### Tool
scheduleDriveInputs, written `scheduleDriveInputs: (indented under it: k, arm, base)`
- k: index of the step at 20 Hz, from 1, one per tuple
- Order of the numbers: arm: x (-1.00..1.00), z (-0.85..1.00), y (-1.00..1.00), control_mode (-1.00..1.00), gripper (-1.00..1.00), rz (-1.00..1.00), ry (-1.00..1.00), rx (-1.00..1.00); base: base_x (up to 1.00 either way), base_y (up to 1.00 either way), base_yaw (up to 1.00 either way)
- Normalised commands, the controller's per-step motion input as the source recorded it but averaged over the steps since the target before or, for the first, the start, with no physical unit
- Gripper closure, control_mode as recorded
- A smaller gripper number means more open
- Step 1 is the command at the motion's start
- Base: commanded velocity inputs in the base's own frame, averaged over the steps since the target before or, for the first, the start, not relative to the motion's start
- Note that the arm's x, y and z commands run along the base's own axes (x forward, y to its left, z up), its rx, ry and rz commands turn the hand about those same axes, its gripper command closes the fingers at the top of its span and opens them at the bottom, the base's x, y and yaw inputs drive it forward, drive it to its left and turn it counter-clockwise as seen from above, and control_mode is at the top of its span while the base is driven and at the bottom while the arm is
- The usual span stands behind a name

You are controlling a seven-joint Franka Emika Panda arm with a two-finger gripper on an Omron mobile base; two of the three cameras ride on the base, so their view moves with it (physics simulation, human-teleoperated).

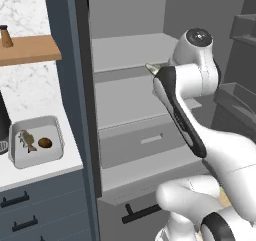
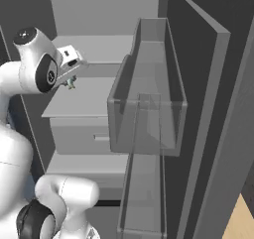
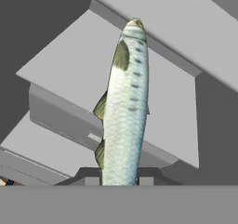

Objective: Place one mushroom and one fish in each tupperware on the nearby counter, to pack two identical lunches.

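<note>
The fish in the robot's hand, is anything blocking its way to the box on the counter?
The hand holds the fish inside the open fridge. The fridge's side wall stands between it and the tupperware on the counter.

Fish (image 3: 124,121) looked scaly, silvery with a slight sheen; fridge shelves (image 3: 83,65) were matt grey and smooth, door bins (image 2: 149,109) translucent plastic. Wall shelf (image 1: 27,50) was wood, counter (image 1: 35,172) smooth off-white, tupperware (image 1: 36,122) pale plastic
</note>
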Motion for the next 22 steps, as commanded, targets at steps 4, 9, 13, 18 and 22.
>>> scheduleDriveInputs:
  k: [4,9,13,18,22]
  arm:
    - [-1.00,0.00,0.00,-1.00,1.00,0.00,-0.20,0.00]
    - [-0.60,0.00,0.00,1.00,1.00,0.00,-0.09,0.00]
    - [0.00,0.00,0.00,1.00,1.00,0.00,0.00,0.00]
    - [0.00,0.00,0.00,1.00,1.00,0.00,0.00,0.00]
    - [0.00,0.00,0.00,1.00,1.00,0.00,0.00,0.00]
  base:
    - [0.00,0.00,0.00]
    - [-0.40,0.00,0.00]
    - [-1.00,0.23,0.00]
    - [-0.95,0.77,0.07]
    - [-0.65,1.00,0.13]
